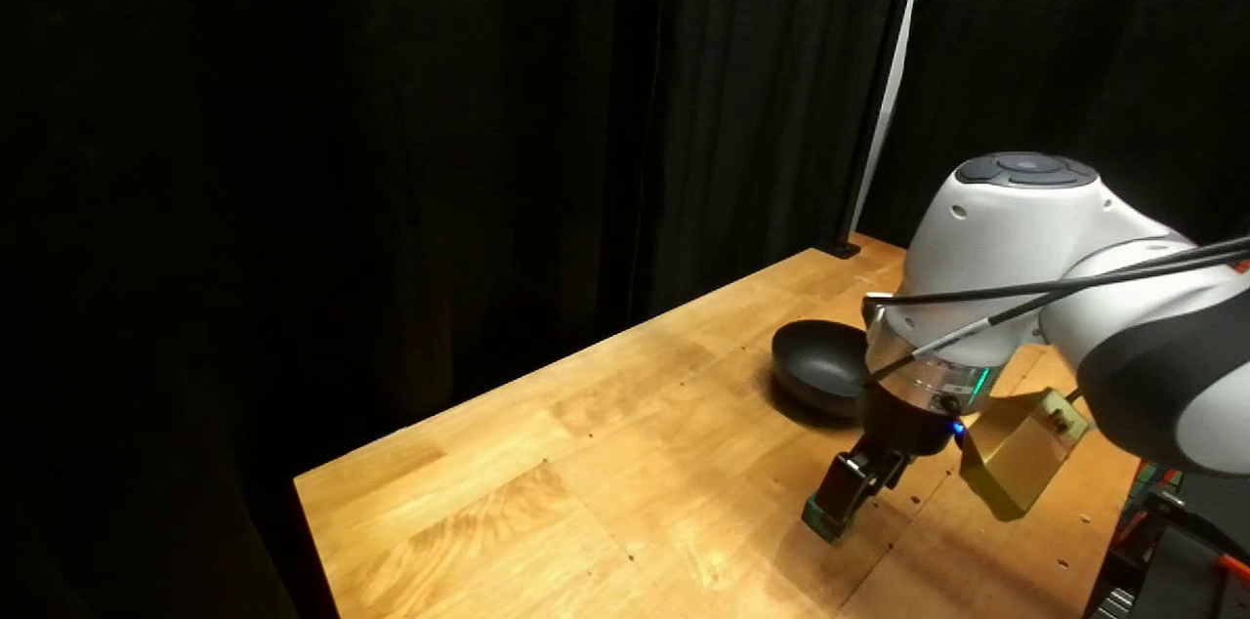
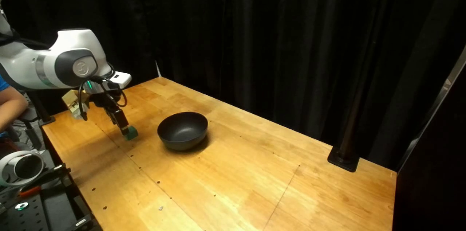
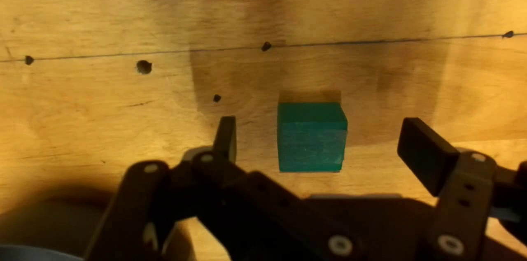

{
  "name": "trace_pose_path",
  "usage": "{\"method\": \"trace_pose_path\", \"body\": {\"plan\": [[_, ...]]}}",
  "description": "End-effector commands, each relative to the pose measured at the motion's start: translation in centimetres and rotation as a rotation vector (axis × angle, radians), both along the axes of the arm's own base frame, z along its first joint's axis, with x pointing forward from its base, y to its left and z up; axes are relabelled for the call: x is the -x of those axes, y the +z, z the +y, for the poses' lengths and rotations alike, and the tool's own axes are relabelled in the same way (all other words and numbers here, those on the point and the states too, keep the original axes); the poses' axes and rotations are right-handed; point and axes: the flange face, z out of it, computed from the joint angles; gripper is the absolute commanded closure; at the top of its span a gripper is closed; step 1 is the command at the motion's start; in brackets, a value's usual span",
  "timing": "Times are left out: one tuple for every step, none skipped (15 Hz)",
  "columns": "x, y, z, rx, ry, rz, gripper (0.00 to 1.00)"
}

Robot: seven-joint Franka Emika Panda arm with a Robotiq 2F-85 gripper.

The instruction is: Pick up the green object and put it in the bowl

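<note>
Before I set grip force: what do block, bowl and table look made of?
Block: painted wood or plastic; matte green, faint streaks.
Bowl: satin black, soft sheen inside; could be metal, plastic or ceramic.
Table: wood, likely varnished; visible grain, bright glints.

Black curtains [image 2: 276,49] behind wooden table [image 2: 240,176]

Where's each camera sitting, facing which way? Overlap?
An exterior view: raised, facing down across the brown wooden table; white-and-grey robot arm enters at right.
An exterior view: also raised, facing down across it; arm at left, plus a person's bare forearm.
Wrist view: on the wrist, facing down at the green cube-like block; open black pincer at the bottom.
Both exterior views share the arm, table and round black bowl.
</note>
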Motion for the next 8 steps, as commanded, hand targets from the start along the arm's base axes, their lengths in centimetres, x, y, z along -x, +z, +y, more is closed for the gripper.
{"method": "trace_pose_path", "body": {"plan": [[-1.8,-2.3,1.3,0.018,-0.003,-0.03,0.08],[-2.1,-2.9,1.5,0.025,0.0,-0.031,0.27],[-2.3,-3.5,1.8,0.033,0.003,-0.033,0.34],[-2.4,-4.0,2.0,0.042,0.004,-0.03,0.44],[-2.5,-4.5,2.1,0.051,0.003,-0.023,0.51],[-2.7,-4.7,2.1,0.06,0.002,-0.021,0.58],[-2.8,-4.6,2.0,0.069,-0.003,-0.012,0.66],[-2.9,-4.1,1.5,0.09,-0.009,0.004,0.72]]}}
